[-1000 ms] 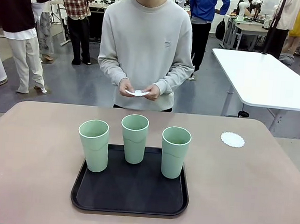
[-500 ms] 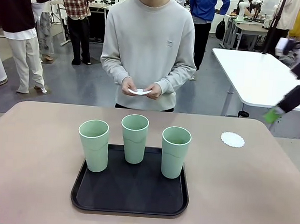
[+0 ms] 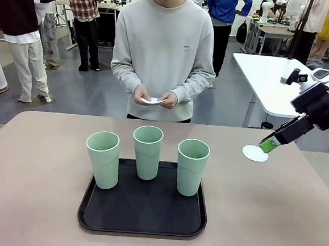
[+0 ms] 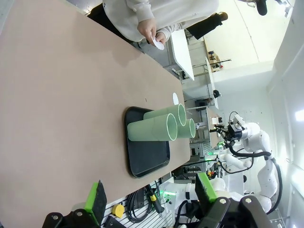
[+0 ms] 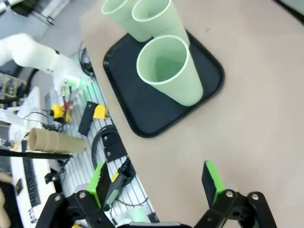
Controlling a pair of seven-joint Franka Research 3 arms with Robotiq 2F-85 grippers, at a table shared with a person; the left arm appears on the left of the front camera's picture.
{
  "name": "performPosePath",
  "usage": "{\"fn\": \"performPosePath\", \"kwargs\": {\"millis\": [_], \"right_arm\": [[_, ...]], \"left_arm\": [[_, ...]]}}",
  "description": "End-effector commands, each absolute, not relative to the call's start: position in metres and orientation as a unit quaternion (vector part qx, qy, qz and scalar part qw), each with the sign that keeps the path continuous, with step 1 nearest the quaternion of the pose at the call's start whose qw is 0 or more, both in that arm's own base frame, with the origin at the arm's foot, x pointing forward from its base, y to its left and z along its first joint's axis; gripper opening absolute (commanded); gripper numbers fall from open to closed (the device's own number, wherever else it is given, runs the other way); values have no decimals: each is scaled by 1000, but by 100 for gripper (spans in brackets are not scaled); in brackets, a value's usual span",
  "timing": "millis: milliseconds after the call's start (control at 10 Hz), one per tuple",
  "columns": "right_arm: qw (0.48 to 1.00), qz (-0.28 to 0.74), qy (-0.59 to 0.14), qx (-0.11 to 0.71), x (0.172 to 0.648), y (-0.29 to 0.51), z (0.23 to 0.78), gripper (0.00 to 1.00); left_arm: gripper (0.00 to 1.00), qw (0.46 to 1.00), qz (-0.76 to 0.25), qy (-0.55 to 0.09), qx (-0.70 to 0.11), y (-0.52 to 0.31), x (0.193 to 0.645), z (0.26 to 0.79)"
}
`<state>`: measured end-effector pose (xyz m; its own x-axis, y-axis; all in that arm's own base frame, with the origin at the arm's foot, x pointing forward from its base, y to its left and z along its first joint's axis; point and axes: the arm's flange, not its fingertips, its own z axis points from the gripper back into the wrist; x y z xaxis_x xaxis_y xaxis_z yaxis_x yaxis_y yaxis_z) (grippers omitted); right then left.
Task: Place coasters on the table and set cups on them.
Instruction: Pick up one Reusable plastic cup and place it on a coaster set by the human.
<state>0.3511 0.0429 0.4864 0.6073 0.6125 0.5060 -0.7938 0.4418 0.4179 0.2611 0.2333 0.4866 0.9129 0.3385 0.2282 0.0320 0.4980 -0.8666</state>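
Right hand [image 3: 269, 144], open and empty, hovers near one coaster [image 3: 255, 153] on the tabletop [image 3: 35, 175]; three cups [image 3: 147, 152] sit on the black tray [image 3: 140, 219].

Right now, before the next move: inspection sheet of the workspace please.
Surface: pinkish-beige matte tabletop, nothing spilled.
Job's things: three mint-green plastic tumblers upright on black rounded tray; one white scalloped paper coaster on the tabletop, right side; another coaster in the person's hands.
Clutter: nothing seen.
Grippers: left gripper open, empty; right gripper open, tip by the tabletop coaster, contact unclear.
Cables: loops below the robot-side edge.
Surroundings: person opposite; white table behind.
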Motion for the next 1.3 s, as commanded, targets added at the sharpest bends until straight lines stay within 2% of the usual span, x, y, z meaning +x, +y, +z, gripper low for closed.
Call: {"fn": "performPosePath", "kwargs": {"millis": [0, 400, 500, 600, 700, 900, 1200], "right_arm": [[836, 417, -135, 330, 352, 41, 499, 100], [834, 423, -140, 325, 351, 42, 495, 100], [749, 528, -228, 328, 349, 46, 487, 100], [679, 566, -299, 360, 355, 50, 468, 100], [632, 587, -325, 389, 365, 51, 444, 100], [564, 599, -393, 410, 375, 56, 403, 100], [525, 600, -433, 421, 371, 56, 364, 100]], "left_arm": [[100, 841, 89, -190, -498, 233, 259, 488], [100, 841, 89, -190, -498, 233, 259, 488], [100, 841, 89, -190, -498, 233, 259, 488], [100, 841, 89, -190, -498, 233, 259, 488], [100, 841, 89, -190, -498, 233, 259, 488], [100, 841, 89, -190, -498, 233, 259, 488], [100, 841, 89, -190, -498, 233, 259, 488]]}}
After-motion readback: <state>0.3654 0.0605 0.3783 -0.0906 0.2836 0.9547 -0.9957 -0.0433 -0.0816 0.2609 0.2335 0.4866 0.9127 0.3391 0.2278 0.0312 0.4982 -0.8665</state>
